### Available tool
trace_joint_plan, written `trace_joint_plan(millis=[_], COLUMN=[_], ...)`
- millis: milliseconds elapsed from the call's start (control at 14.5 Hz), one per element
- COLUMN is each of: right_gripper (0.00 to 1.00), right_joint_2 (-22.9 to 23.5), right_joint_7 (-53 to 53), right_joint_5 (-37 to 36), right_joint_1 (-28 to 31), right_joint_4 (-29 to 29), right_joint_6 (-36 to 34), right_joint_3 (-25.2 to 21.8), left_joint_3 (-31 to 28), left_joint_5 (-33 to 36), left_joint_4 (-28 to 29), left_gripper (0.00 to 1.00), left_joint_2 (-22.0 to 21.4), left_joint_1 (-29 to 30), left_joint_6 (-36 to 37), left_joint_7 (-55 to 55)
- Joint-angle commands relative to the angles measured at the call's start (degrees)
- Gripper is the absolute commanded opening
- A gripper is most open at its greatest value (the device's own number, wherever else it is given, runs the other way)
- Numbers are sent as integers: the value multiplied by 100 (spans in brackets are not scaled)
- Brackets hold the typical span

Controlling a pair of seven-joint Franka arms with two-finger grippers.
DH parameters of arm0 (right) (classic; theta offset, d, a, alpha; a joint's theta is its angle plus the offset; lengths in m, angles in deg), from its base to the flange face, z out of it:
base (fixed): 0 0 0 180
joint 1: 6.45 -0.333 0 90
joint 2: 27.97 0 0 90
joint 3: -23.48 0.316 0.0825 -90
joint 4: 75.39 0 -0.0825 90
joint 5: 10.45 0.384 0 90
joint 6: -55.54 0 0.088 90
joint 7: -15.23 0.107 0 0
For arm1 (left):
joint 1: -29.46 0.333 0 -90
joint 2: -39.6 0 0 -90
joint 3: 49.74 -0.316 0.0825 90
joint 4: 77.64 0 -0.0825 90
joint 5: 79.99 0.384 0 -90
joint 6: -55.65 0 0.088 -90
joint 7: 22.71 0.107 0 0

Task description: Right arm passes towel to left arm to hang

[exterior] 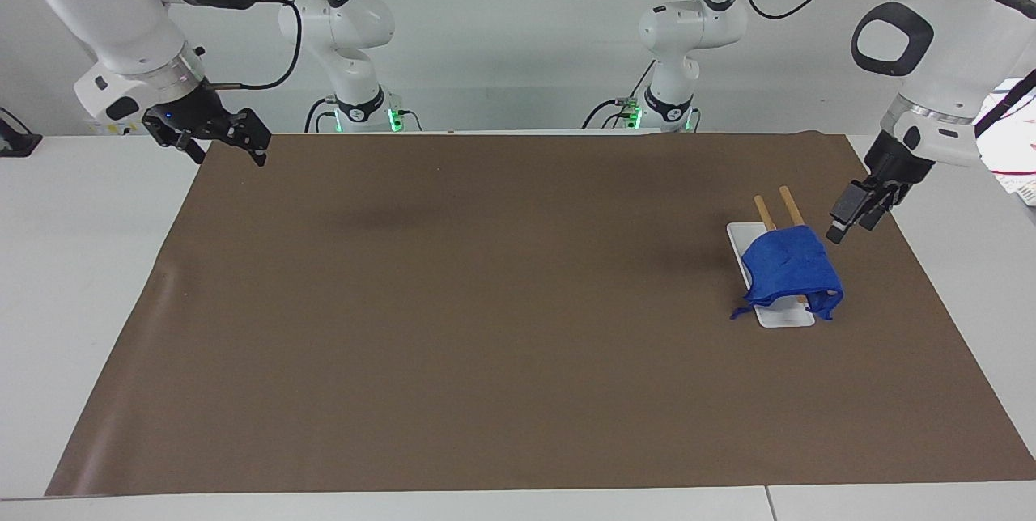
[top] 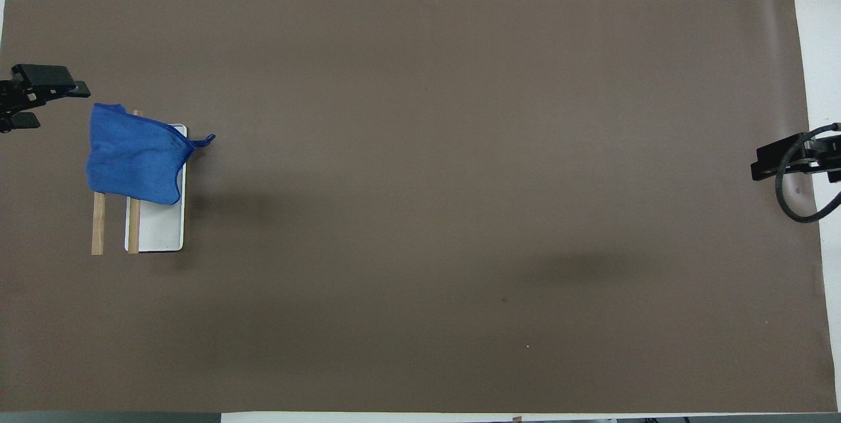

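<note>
The blue towel (exterior: pixel 789 266) hangs draped over two wooden bars (exterior: pixel 789 204) of a small rack with a white base (exterior: pixel 789 317), toward the left arm's end of the table. It also shows in the overhead view (top: pixel 131 157), its loop string (top: pixel 204 140) sticking out sideways. My left gripper (exterior: pixel 842 228) is open and empty, tilted, in the air just beside the towel's upper edge and apart from it; it shows in the overhead view (top: pixel 59 106). My right gripper (exterior: pixel 229 155) is open and empty, waiting over the mat's edge at the right arm's end (top: pixel 755 163).
A brown mat (exterior: pixel 486 327) covers most of the white table (exterior: pixel 81 262). The rack's bars (top: pixel 97 226) jut out from under the towel toward the robots.
</note>
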Motion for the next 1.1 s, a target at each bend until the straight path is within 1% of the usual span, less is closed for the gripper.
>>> trace_joint_plan(millis=[0,138,275,619,826,963,1032], right_gripper=[100,100,100,100,100,100,100], right_joint_2=[-79,-79,-79,-79,-79,-79,-79], right_joint_7=[-74,-74,-74,-74,-74,-74,-74], right_joint_5=[115,115,106,106,115,115,115], right_joint_1=[47,38,47,47,47,47,47], right_joint_4=[77,77,77,77,77,77,77], right_joint_6=[88,88,96,88,96,88,88], right_joint_3=[37,37,37,37,37,37,37], left_joint_3=[-76,-76,-67,-85,-102,-85,-85], left_joint_5=[402,412,412,420,420,709,745], left_joint_4=[-257,-493,-661,-986,-978,-926,-891], left_gripper=[100,100,100,100,100,100,100], left_joint_2=[-45,-46,-37,51,42,16,-1], left_joint_1=[-366,-446,-455,-429,-385,-402,-411], left_joint_6=[609,1022,1348,1858,1921,1956,2008], left_joint_7=[153,161,441,846,1328,1497,1497])
